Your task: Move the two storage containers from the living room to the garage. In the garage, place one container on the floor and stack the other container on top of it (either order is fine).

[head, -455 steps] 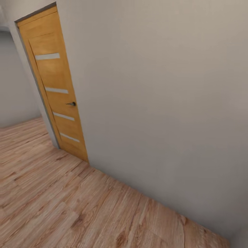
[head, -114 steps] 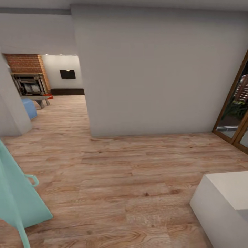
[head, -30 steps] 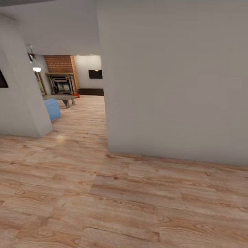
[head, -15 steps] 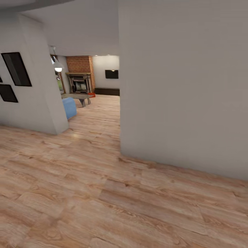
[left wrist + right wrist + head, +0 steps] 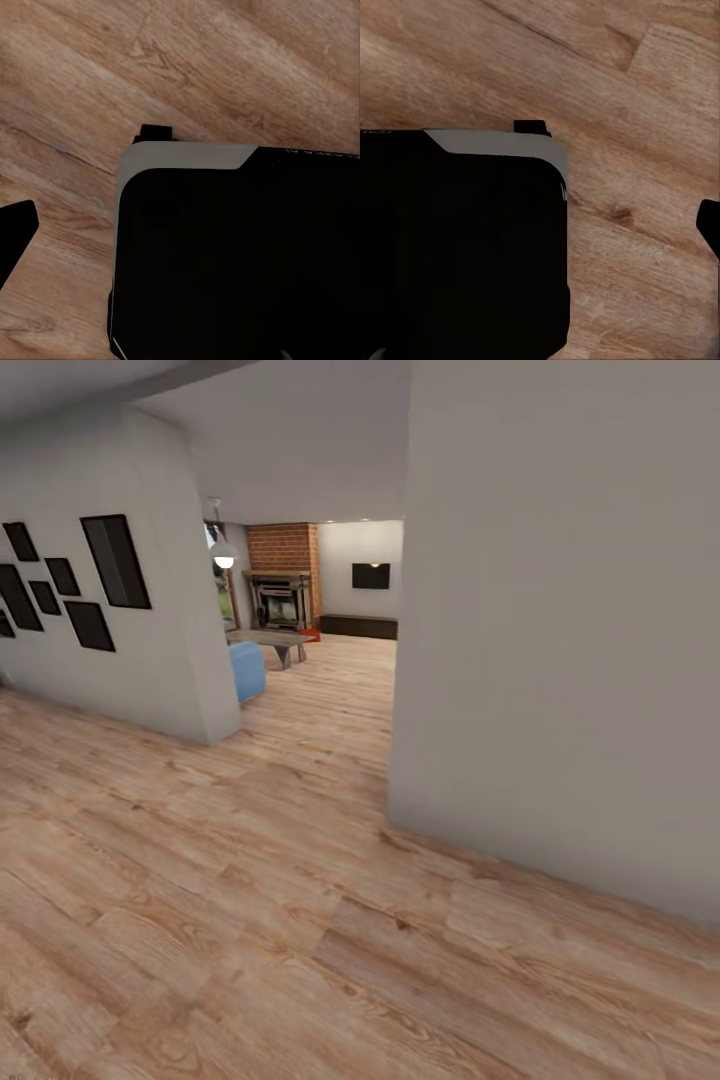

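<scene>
Light wood plank flooring runs under the robot and through a wide opening into the living room beyond.

Left wrist view: a black, grey-edged body of the robot fills most of the frame above the planks, with a dark tip at the frame edge that may be a finger of the left pincer; whether that pincer is open or closed cannot be told. Right wrist view: the same kind of black, grey-edged body over the planks, and a dark tip at the edge; the right pincer's state cannot be told either. Both wrist cameras look down at the floor.

Head view: a plain white wall stands near on the right, another white wall with black frames on the left. Through the opening: brick fireplace, black wall TV, long dark low bench, grey low table, light blue sofa, hanging lamp. A small orange-red patch lies on the floor by the table's far end, possibly one of the storage containers; too small to confirm contents or count.
</scene>
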Controlling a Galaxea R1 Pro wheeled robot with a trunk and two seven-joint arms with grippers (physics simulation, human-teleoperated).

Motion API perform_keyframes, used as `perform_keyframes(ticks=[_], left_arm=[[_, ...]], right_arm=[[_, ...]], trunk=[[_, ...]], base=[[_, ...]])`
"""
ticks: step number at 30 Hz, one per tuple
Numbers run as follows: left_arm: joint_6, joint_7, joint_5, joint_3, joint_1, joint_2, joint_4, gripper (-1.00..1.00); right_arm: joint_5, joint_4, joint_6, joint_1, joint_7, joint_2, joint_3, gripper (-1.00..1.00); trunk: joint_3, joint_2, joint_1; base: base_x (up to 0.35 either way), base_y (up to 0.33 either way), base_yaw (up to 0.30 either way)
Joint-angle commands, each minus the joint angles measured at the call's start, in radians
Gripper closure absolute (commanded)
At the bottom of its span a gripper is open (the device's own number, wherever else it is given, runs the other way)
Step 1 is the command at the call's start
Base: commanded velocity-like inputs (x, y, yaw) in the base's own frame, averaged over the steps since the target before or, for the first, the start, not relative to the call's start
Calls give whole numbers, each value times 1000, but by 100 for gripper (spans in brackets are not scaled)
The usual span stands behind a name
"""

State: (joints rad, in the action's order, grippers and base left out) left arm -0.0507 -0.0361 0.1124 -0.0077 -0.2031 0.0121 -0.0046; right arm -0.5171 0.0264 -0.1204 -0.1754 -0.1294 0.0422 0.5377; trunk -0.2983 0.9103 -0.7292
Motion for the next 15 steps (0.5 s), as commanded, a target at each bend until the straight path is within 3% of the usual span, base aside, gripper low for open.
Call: perform_keyframes(ticks=[1, 15], left_arm=[[-3, -4, 10, -1, -1, 0, 1, -100], [-3, -4, 10, -1, -1, 0, 1, -100]], right_arm=[[-9, 3, -5, -1, -1, 1, 8, -100], [-9, 3, -5, -1, -1, 1, 8, -100]], trunk=[[-1, 1, -1], [-1, 1, -1]], base=[[322, 0, 271], [322, 0, 271]])
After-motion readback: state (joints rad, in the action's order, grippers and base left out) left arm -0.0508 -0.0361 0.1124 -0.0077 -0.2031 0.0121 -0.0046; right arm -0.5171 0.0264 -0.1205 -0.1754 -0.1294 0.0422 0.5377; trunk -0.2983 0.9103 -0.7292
